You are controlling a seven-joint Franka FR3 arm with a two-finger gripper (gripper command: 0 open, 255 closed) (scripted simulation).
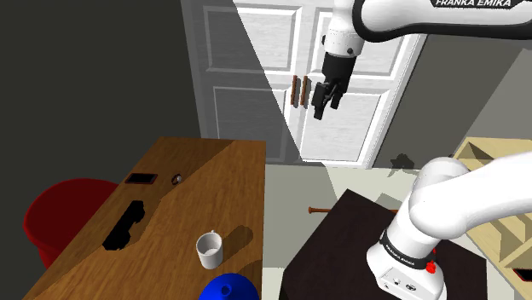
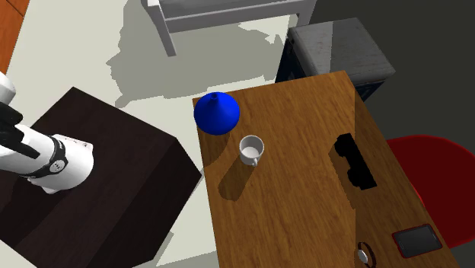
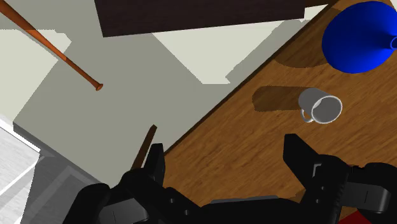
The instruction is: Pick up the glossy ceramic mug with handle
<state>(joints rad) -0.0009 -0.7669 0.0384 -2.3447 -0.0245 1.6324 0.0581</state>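
Tabletop, shoulder view, left to right: long flat black block (image 1: 124, 226), then the small white upright mug with a side handle (image 1: 210, 250), standing near the 3 o'clock edge of the brown wooden table (image 1: 222, 170). A glossy blue cone-shaped funnel (image 1: 228, 288) sits just beside the mug at its 5 o'clock. The black two-finger gripper (image 1: 326, 95) hangs high at the mug's 1 o'clock, well apart, fingers spread wide, nothing in them. Expect the mug to be rigid, fairly light, slick and chip-prone. You should clamp across the body below the rim, off the handle and clear of the funnel.
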